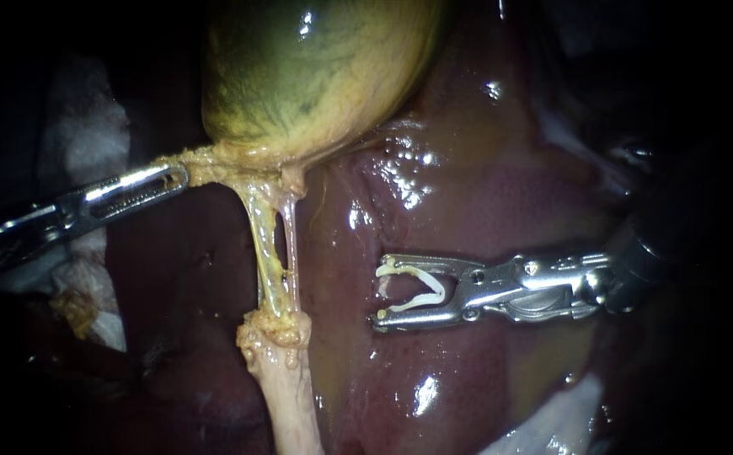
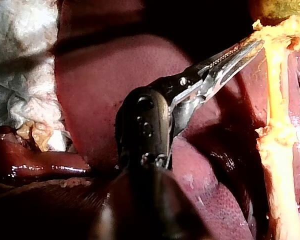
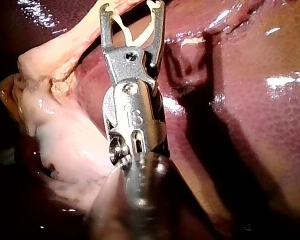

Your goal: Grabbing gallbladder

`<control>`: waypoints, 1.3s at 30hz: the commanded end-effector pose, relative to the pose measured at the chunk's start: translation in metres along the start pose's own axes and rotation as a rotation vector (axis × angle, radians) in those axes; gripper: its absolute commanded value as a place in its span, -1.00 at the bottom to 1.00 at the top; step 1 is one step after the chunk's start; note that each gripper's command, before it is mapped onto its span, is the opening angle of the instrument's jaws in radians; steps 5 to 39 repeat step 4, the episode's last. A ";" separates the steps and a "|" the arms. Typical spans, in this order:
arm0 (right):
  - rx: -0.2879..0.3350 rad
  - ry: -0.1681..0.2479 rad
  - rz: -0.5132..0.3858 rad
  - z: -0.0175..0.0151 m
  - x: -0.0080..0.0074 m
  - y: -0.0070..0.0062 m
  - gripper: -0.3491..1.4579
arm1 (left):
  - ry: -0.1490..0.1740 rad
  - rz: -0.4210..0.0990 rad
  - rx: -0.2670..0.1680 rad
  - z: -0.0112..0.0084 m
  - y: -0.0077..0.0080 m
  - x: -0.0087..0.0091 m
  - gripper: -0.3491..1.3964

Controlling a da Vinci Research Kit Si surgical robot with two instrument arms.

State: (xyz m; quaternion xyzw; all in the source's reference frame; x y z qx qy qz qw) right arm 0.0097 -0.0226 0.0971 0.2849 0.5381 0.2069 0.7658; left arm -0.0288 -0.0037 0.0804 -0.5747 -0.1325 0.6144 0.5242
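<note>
The green-yellow gallbladder (image 1: 299, 76) hangs at the top middle of the endoscope view. My left instrument (image 1: 183, 173) comes in from the left, its serrated jaws shut on the yellow fringe of tissue at the gallbladder's neck (image 2: 270, 31), which is drawn out towards it (image 2: 260, 45). Two thin tubes (image 1: 270, 244) run down from the neck to a pale stalk (image 1: 286, 388). My right instrument (image 1: 379, 295) lies over the liver (image 1: 468, 194), right of the tubes and apart from them. Its jaws stand wide and hold a white clip (image 1: 425, 291) between them (image 3: 132, 6).
White gauze (image 1: 88, 135) lies behind my left instrument, and more gauze (image 1: 552, 430) shows at the lower right. Dark red liver (image 2: 105, 85) lies under the left instrument's shaft. The pale stalk (image 3: 65, 135) sits left of the right instrument's jaws.
</note>
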 end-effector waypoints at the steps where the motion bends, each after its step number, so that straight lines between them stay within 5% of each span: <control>1: 0.000 0.000 0.000 0.0000 0.0000 0.0000 0.04 | 0.000 0.000 0.000 0.0000 0.0000 0.0000 -1.00; 39: 0.000 0.000 0.000 0.0000 0.0000 0.0000 0.04 | 0.000 0.000 0.000 0.0000 0.0000 0.0000 -1.00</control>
